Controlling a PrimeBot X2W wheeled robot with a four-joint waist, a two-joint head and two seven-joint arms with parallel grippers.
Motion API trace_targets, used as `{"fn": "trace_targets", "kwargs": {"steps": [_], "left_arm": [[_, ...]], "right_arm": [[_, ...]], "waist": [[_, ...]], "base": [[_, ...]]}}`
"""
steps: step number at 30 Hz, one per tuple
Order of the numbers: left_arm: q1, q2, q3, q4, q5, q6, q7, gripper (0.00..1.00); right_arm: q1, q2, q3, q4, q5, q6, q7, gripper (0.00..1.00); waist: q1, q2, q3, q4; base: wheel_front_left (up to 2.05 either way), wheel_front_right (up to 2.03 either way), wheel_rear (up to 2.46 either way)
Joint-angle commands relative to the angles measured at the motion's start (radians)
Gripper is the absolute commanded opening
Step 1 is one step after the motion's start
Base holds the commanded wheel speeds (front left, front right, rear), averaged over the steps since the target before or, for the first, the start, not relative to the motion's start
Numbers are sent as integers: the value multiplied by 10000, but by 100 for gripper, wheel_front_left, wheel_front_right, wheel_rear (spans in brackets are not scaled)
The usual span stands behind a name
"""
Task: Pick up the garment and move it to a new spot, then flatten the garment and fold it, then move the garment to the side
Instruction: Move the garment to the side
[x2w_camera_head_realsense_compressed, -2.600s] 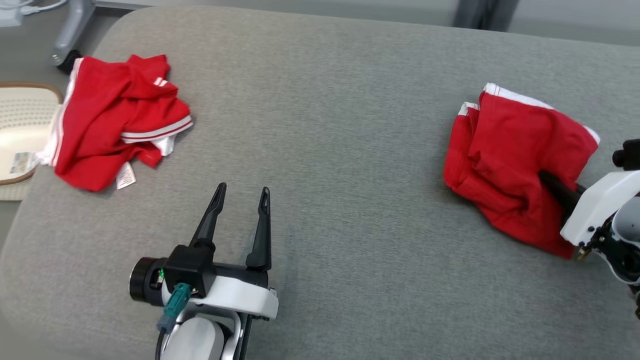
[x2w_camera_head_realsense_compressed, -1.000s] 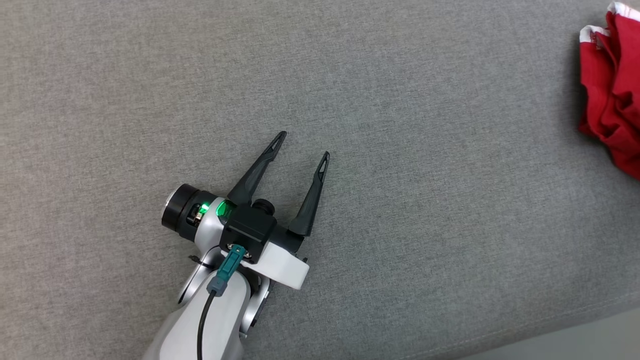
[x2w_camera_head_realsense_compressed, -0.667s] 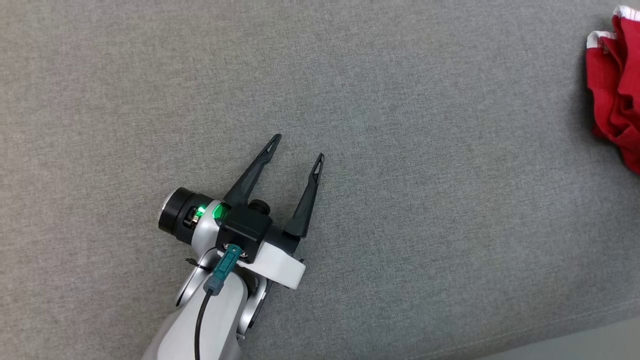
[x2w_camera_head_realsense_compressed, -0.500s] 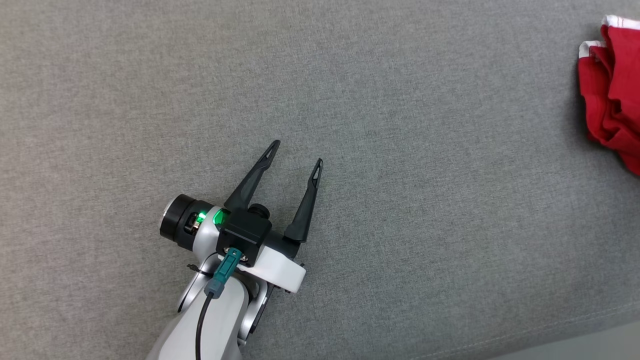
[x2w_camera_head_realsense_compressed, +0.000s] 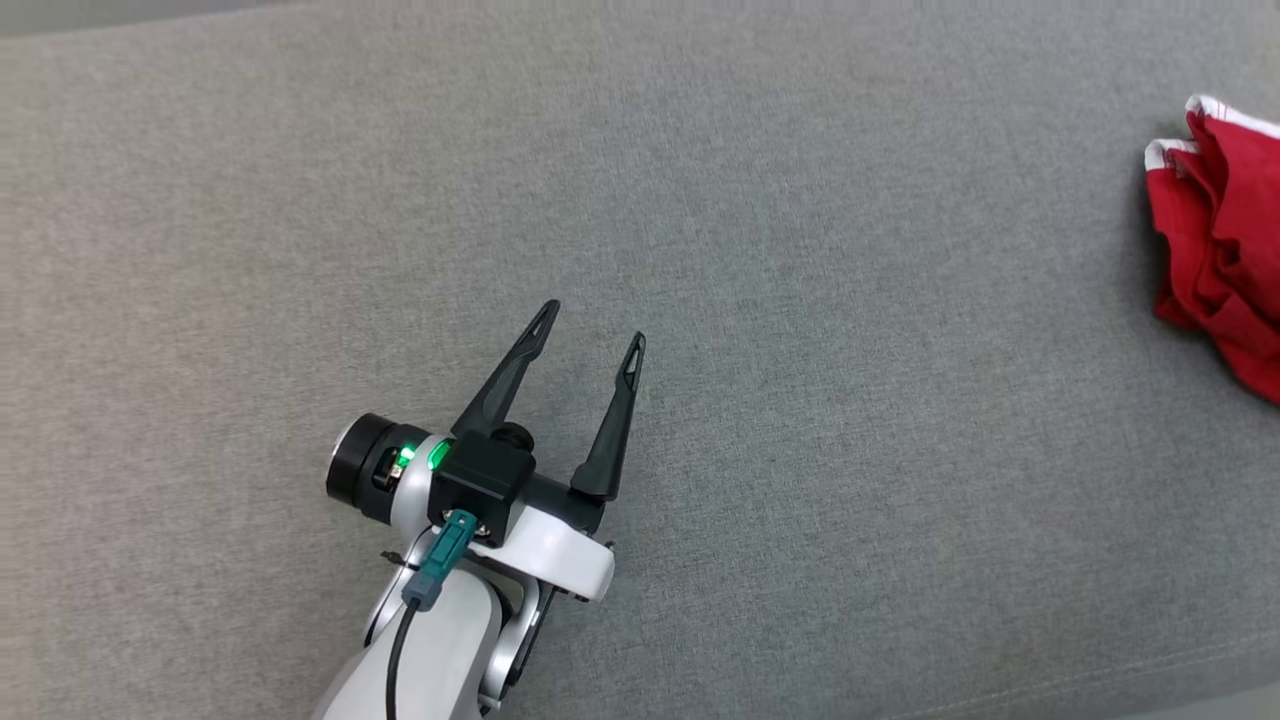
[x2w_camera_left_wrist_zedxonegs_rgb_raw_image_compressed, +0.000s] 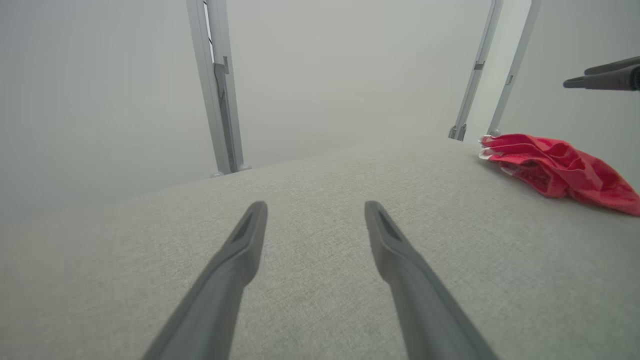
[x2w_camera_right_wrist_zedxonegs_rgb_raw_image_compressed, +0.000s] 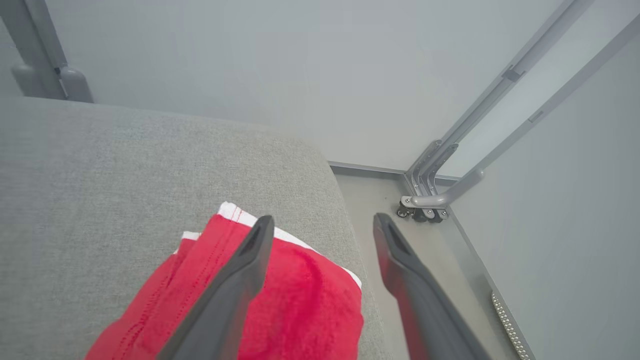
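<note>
Garment (x2w_camera_right_wrist_zedxonegs_rgb_raw_image_compressed: 300, 300) below spread right pincer (x2w_camera_right_wrist_zedxonegs_rgb_raw_image_compressed: 322, 222).

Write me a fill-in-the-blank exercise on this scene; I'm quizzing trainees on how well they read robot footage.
The garment is ___ with white trim.
The left gripper, over the grey cushion, has its jaws ___.
The right gripper, open above the garment, holds ___.
Missing words: red; open; nothing.
</note>
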Motion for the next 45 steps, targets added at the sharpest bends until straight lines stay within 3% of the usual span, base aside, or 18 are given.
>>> {"fn": "trace_targets", "kwargs": {"steps": [1,8,17,25,29,36,45], "left_arm": [[85,50,53,-55,-62,88,2,100],[643,51,560,-211,-152,258,2,100],[1329,50,1626,-589,-179,281,2,100],[1979,47,2578,-910,-367,349,2,100],[2372,47,2951,-1072,-551,389,3,100],[2778,51,3109,-1104,-343,366,3,100],[2945,47,3144,-993,-356,275,3,100]], "right_arm": [[41,86,-20,-177,112,-1,-162,100],[616,622,-726,-1808,653,1,-516,100],[3111,1479,-4070,-5162,-1208,1,-522,100],[6490,3434,-7010,-7846,-3384,1,-522,100],[7873,4436,-8016,-8877,-4400,1,-524,100],[9285,5377,-8704,-9499,-5500,5,-525,100],[9983,5784,-8775,-9732,-6536,2,-524,100]], "waist": [[0,0,-265,120],[0,0,-1112,380],[0,0,-1797,820],[0,0,-2160,1233],[0,0,-2286,1382],[0,0,-2424,1545],[0,0,-2522,1692]], "base": [[0,0,0],[0,0,0],[0,0,0],[0,0,0],[0,0,0],[0,0,0],[0,0,0]]}}
